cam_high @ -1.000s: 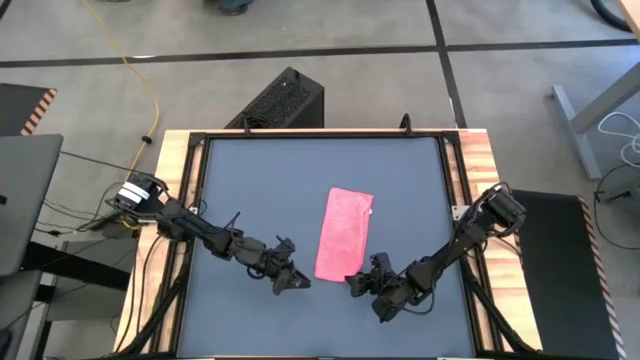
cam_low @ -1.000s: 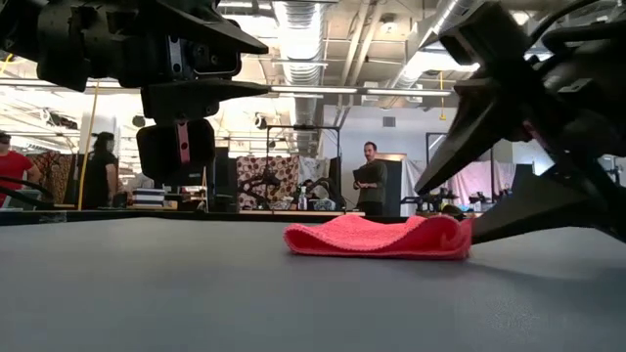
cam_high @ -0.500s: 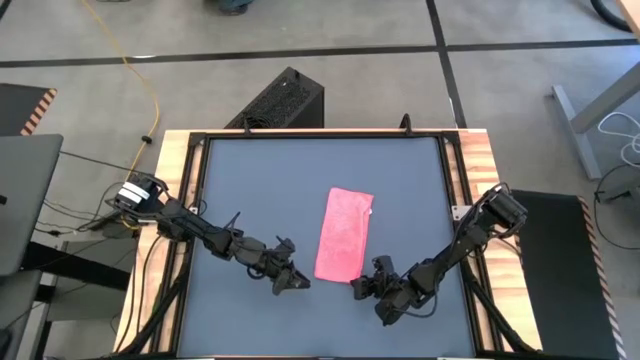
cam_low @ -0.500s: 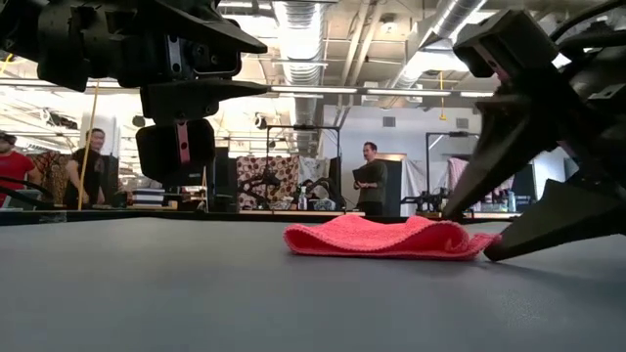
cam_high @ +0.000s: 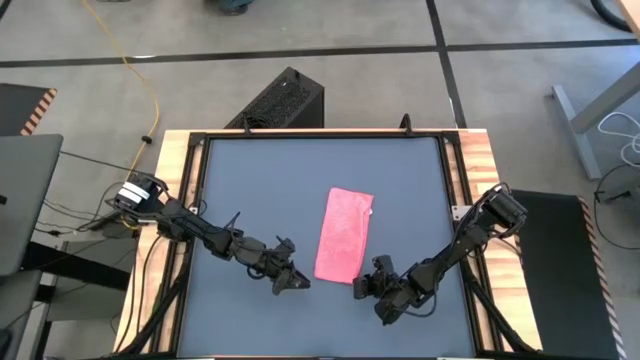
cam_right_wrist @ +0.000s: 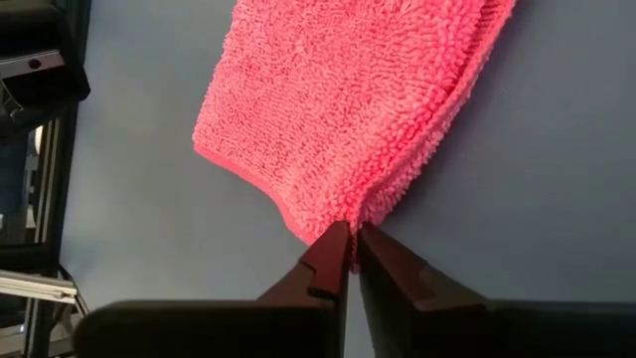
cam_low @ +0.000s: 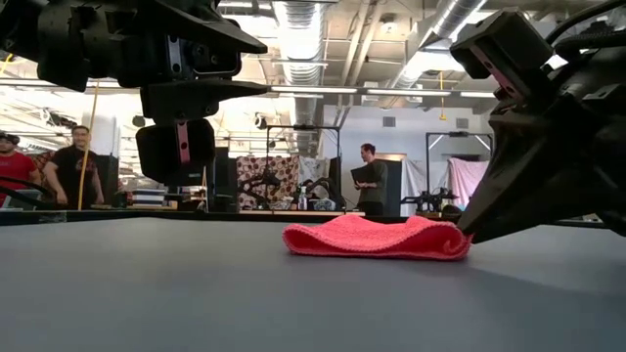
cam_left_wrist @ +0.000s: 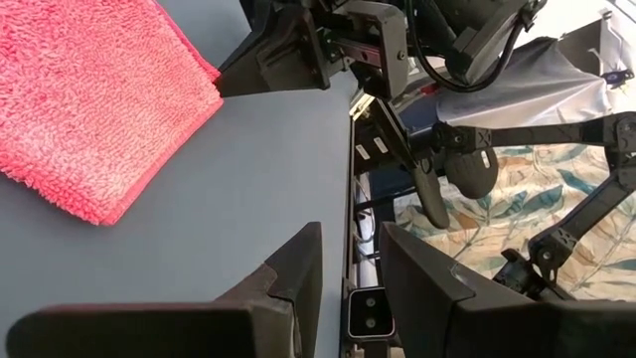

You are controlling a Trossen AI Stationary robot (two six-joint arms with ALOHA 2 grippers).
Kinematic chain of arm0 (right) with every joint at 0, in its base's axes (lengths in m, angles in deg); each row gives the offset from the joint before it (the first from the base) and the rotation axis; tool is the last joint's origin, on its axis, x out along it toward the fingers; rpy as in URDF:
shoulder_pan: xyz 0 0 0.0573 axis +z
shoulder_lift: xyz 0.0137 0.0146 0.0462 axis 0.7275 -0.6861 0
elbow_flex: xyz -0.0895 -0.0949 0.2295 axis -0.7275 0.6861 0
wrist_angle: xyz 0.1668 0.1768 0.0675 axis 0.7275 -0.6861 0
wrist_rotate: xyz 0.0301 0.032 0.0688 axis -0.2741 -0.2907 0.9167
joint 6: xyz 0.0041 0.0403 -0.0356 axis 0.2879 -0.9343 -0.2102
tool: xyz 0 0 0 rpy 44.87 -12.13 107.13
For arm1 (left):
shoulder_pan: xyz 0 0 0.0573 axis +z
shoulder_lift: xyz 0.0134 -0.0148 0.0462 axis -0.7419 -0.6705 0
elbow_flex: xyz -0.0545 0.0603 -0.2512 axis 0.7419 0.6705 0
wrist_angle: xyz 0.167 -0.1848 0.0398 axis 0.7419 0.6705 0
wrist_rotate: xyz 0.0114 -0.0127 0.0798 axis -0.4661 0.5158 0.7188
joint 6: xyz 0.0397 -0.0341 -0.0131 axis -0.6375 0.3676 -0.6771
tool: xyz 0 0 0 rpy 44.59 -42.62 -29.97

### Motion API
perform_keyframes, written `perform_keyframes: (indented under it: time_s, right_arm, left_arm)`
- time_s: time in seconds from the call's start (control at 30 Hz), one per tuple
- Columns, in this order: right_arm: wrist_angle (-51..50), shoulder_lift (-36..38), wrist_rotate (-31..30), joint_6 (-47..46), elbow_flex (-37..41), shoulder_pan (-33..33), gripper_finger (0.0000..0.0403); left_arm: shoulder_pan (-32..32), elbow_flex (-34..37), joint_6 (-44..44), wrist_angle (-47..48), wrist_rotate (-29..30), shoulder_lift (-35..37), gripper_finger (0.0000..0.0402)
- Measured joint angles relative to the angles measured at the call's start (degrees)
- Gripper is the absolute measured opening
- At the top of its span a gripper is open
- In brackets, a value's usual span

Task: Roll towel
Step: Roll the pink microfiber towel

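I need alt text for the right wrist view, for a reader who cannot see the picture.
The right gripper has its two dark jaws pinched on one corner of a folded, bright pink, fluffy cloth towel. The towel lies flat on the dark grey tabletop, spreading away from the jaws.

Pink towel (cam_high: pixel 344 234) folded lengthwise — right end effector (cam_high: pixel 362 284) at its corner.

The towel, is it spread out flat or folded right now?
Folded. The towel lies as a narrow strip, and its doubled layers show at the edge in the low view. The right gripper pinches one corner.
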Motion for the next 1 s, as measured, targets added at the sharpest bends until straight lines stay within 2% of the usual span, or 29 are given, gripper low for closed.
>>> perform_keyframes:
  time_s: [0.2, 0.3, 0.6, 0.73, 0.87, 1.0]
  right_arm:
    - [0.00, 0.00, 0.03, -1.27, 0.00, 0.03, 0.0053]
    - [0.00, 0.00, 0.04, -1.33, 0.00, 0.24, 0.0068]
    - [0.08, 0.00, 0.07, -1.57, 0.00, -0.22, 0.0168]
    - [0.15, 0.00, 0.07, -1.51, 0.00, -1.10, 0.0200]
    - [0.06, 0.00, 0.10, -0.68, 0.00, -2.18, 0.0209]
    - [0.07, 0.00, 0.43, -0.38, 0.00, -2.92, 0.0199]
  left_arm:
    - [0.00, 0.00, 0.00, 0.00, 0.08, -0.01, 0.0092]
    - [0.00, 0.00, 0.00, 0.00, 0.08, -0.01, 0.0092]
    - [0.02, 0.00, 0.00, 0.02, 0.10, -0.01, 0.0092]
    - [0.02, 0.00, 0.00, 0.04, 0.10, 0.00, 0.0092]
    - [0.02, 0.00, 0.00, 0.22, -0.07, -0.01, 0.0092]
    - [0.02, 0.00, 0.00, 0.38, -0.09, -0.01, 0.0092]
